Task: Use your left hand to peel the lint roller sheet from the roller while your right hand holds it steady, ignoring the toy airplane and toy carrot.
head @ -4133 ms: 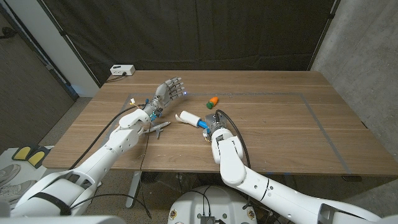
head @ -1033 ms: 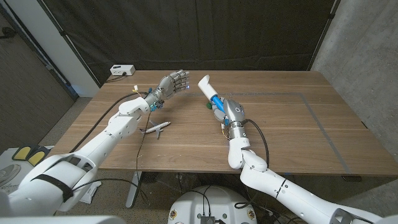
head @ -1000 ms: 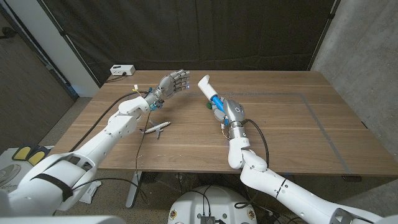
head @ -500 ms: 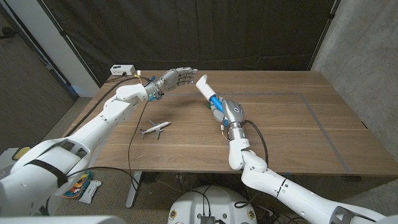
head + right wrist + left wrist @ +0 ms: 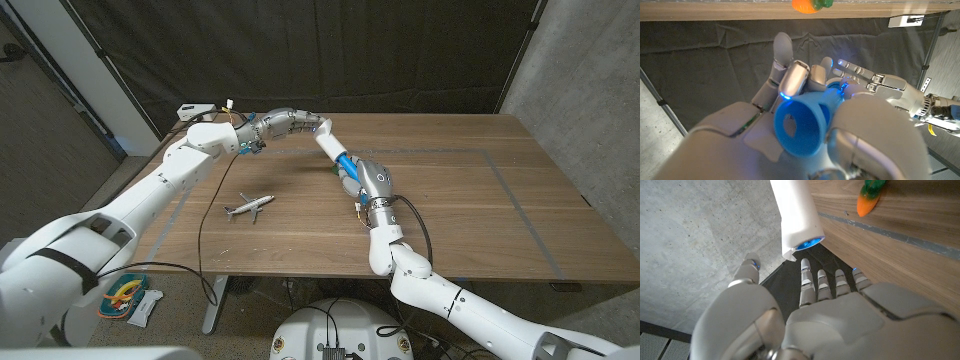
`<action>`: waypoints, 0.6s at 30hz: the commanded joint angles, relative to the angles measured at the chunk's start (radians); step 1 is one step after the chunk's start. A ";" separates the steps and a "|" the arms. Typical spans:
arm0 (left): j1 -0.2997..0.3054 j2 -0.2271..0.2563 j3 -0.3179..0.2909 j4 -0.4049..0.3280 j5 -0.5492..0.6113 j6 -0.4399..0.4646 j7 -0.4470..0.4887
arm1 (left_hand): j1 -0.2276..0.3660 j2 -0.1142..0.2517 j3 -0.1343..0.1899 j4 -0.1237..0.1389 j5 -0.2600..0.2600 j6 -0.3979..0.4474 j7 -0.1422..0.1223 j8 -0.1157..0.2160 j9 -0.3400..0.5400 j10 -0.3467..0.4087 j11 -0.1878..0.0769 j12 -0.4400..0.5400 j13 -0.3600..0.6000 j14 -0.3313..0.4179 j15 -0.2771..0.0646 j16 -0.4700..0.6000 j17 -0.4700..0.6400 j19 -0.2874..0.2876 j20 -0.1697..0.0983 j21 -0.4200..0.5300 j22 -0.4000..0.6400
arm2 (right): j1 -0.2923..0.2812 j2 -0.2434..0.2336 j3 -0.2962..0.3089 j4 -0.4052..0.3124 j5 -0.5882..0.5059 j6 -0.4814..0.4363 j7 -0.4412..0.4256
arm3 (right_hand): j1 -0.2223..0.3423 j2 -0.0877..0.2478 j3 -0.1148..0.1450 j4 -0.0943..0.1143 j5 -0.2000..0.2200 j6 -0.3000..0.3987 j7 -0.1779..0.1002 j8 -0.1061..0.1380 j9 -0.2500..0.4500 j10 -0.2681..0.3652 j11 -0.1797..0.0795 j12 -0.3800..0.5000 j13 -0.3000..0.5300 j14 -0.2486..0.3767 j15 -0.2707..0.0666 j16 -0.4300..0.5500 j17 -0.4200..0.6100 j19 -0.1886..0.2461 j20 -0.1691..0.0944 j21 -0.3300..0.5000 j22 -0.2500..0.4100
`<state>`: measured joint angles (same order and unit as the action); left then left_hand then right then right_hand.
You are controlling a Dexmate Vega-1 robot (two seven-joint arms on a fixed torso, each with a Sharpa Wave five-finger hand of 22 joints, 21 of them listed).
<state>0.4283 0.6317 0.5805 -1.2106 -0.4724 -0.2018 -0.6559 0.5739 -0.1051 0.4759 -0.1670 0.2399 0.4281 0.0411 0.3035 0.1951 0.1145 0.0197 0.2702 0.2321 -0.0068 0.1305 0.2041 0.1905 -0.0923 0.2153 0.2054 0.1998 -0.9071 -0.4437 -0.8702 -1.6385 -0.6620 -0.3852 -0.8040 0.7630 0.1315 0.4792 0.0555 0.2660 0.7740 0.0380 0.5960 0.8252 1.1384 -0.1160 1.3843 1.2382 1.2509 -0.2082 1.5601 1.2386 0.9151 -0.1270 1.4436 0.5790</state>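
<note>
My right hand (image 5: 366,181) grips the blue handle (image 5: 800,127) of the lint roller and holds it off the table. The white roll (image 5: 326,137) slants up and away toward my left hand. My left hand (image 5: 288,122) hovers at the roll's free end with its fingers apart. In the left wrist view the roll's end (image 5: 801,235) sits between the thumb and the fingertips (image 5: 807,270) of my left hand (image 5: 830,315); I see no contact. The toy airplane (image 5: 250,206) lies on the table below my left arm. The toy carrot (image 5: 867,197) lies on the wood beyond the roll.
A white box (image 5: 197,110) with a cable sits at the table's far left corner. Grey tape lines (image 5: 505,175) mark a rectangle on the wooden table (image 5: 470,215). In the right wrist view the carrot (image 5: 810,5) and my left hand (image 5: 875,82) show beyond my right hand.
The roller, earlier on the table, is now held raised by my right hand. Over the last second my left hand moved right to the roll's tip.
</note>
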 commanded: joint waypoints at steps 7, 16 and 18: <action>-0.034 0.019 0.045 -0.086 0.069 0.070 0.018 | 0.063 0.043 0.014 0.008 -0.027 0.076 -0.042 0.012 0.000 0.038 -0.030 0.014 -0.004 0.029 -0.007 0.010 -0.002 -0.003 0.000 0.011 0.002 | -0.025 -0.029 0.005 -0.037 -0.032 0.033 -0.008 | -0.041 0.048 0.107 0.093 0.004 0.034 0.025 0.010 -0.003 -0.009 -0.005 0.167 0.003 0.006 -0.003 0.007 0.005 -0.010 -0.047 0.018 -0.008; -0.043 0.019 0.061 -0.112 0.092 0.082 0.016 | 0.163 0.095 0.033 -0.002 -0.060 0.219 -0.070 0.033 -0.004 0.100 -0.081 0.025 -0.011 0.063 -0.025 0.013 -0.005 0.032 0.000 0.024 0.001 | -0.039 -0.032 0.012 -0.051 -0.044 0.028 -0.004 | -0.046 0.047 0.110 0.091 0.003 0.033 0.025 0.013 -0.007 -0.011 -0.002 0.176 0.002 0.007 -0.003 0.007 0.005 -0.012 -0.048 0.028 -0.018; -0.038 0.021 0.060 -0.121 0.094 0.082 0.024 | 0.189 0.104 0.034 -0.003 -0.064 0.270 -0.070 0.041 -0.005 0.127 -0.088 0.031 -0.012 0.077 -0.034 0.015 -0.006 0.047 0.000 0.028 0.001 | -0.043 -0.032 0.015 -0.054 -0.046 0.025 -0.006 | -0.047 0.047 0.111 0.091 0.003 0.032 0.025 0.013 -0.009 -0.012 -0.003 0.177 0.002 0.007 -0.003 0.007 0.005 -0.013 -0.048 0.032 -0.016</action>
<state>0.3945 0.6479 0.6256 -1.2950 -0.4043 -0.1382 -0.6406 0.7314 -0.0121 0.4997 -0.1683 0.1809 0.6438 -0.0289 0.3341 0.1904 0.2086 -0.0561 0.2899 0.2192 0.0545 0.1015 0.2119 0.1853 -0.0611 0.2130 0.2230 0.1998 -0.9326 -0.4697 -0.8649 -1.6744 -0.6930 -0.3570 -0.8109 0.7630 0.1315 0.4863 0.0484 0.2659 0.7737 0.0384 0.6034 0.8153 1.1315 -0.1197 1.3887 1.2382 1.2508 -0.2081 1.5601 1.2384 0.9063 -0.1252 1.4689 0.5605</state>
